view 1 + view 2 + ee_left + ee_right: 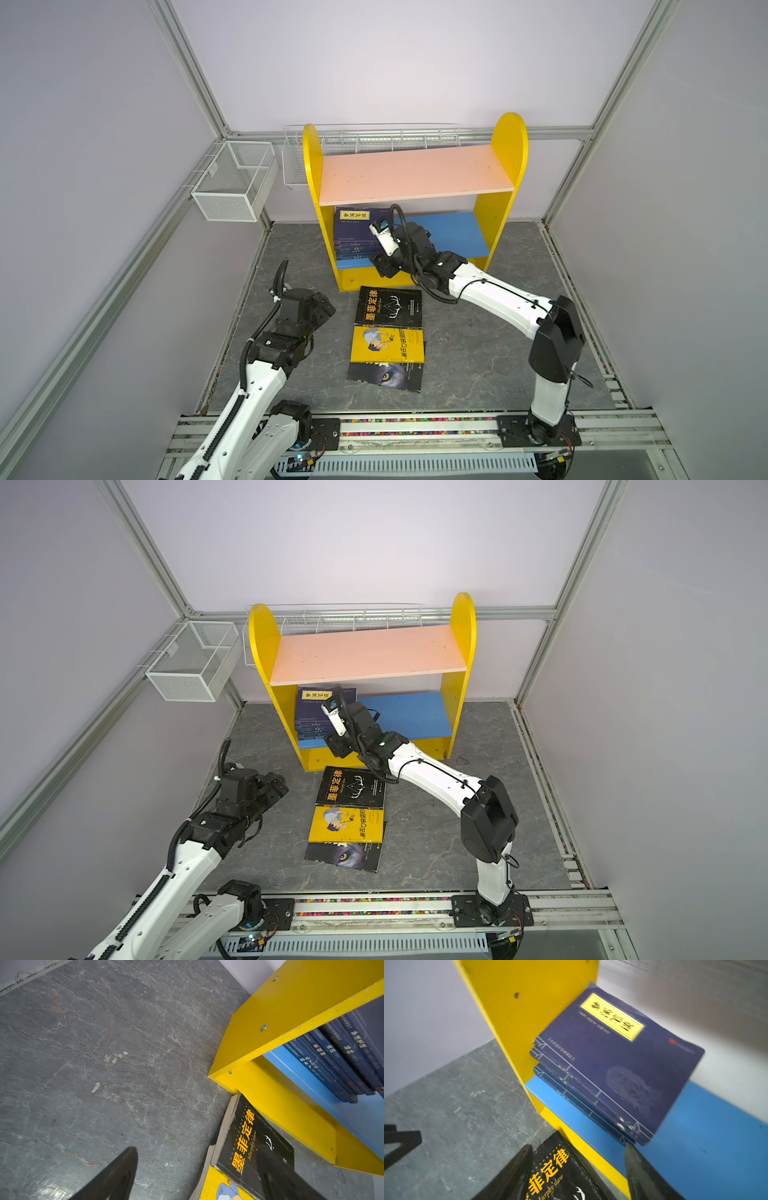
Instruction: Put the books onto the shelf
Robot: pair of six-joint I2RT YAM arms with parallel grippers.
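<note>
The shelf (415, 174) (365, 654) stands at the back, its pink upper board bare. Several navy books (353, 232) (311, 712) (612, 1064) (342, 1059) lie stacked beside its left yellow panel (519, 1012) on the blue lower board. On the floor in front lie a black book (388, 305) (351, 785) (249, 1142) (556, 1167), a yellow cartoon book (386, 343) (345, 823) and a wolf-eye book (386, 376) (345, 856), overlapping. My right gripper (380, 266) (578, 1153) hangs open and empty at the lower board's front edge. My left gripper (324, 309) (197, 1167) is open, left of the black book.
A white mesh basket (232, 183) hangs on the left wall. A long wire basket (374, 137) sits behind the shelf. Aluminium frame posts bound the grey stone floor (478, 353). The arms' base rail (415, 432) runs along the front.
</note>
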